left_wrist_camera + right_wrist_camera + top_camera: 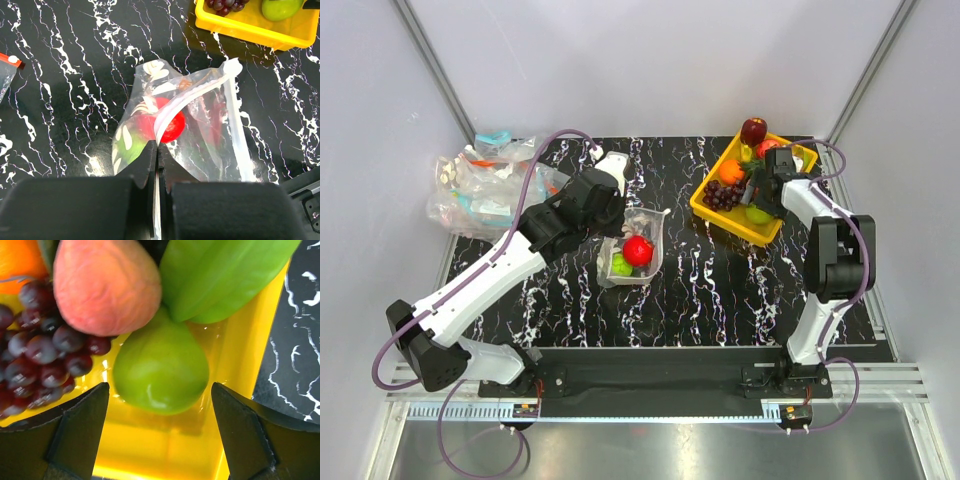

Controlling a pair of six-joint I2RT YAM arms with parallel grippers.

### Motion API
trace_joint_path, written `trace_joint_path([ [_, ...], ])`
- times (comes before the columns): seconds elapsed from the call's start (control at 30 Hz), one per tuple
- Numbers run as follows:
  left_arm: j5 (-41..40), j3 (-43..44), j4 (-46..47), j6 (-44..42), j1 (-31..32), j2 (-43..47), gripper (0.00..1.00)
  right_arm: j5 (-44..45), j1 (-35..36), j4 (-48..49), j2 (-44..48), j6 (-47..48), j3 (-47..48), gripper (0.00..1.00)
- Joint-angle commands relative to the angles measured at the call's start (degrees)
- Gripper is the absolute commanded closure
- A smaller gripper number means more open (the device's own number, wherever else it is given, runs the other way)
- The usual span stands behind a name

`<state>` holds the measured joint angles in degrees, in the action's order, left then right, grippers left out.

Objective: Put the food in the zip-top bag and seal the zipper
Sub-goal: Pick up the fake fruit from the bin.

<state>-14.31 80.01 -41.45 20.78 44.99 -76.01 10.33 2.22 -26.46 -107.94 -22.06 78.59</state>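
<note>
My left gripper (616, 214) (158, 146) is shut on the pale ridged mouth strip (192, 94) of a clear bag (642, 232) that shows white oval marks on its side (145, 107). The bag's mouth is held up. Inside it lie a red round fruit (638, 250) (172, 125) and a green fruit (620, 266) (127, 146). No plain unmarked pouch shows. My right gripper (761, 193) (160, 390) is open over the yellow tray (718, 217). A glossy green pear (160, 371) lies just ahead of its fingertips, and a pink peach (105, 285) lies beyond.
The tray (150, 445) also holds dark grapes (35, 357), an orange (731, 171), a long green piece (220, 275) and a dark red apple (753, 130). A heap of clear bags with blue and orange strips (485, 190) lies at the far left.
</note>
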Motion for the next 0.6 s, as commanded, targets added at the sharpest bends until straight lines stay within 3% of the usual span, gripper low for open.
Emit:
trace_joint_path([
  [0.0,0.5,0.3,3.2,-0.6,-0.2,1.7,1.0,5.0,-0.2,1.5,-1.2,0.4,2.7,0.11],
  [0.17,0.7,0.5,3.1,-0.6,-0.3,1.7,1.0,5.7,-0.3,1.6,-4.1,0.0,4.8,0.2],
  [0.27,0.7,0.5,2.9,-0.6,-0.2,1.6,1.0,5.1,-0.2,1.8,-2.7,-0.3,4.3,0.31],
  [0.57,0.7,0.4,3.3,-0.4,-0.2,0.5,1.0,-3.4,-0.2,1.5,11.7,0.0,-1.7,0.45],
])
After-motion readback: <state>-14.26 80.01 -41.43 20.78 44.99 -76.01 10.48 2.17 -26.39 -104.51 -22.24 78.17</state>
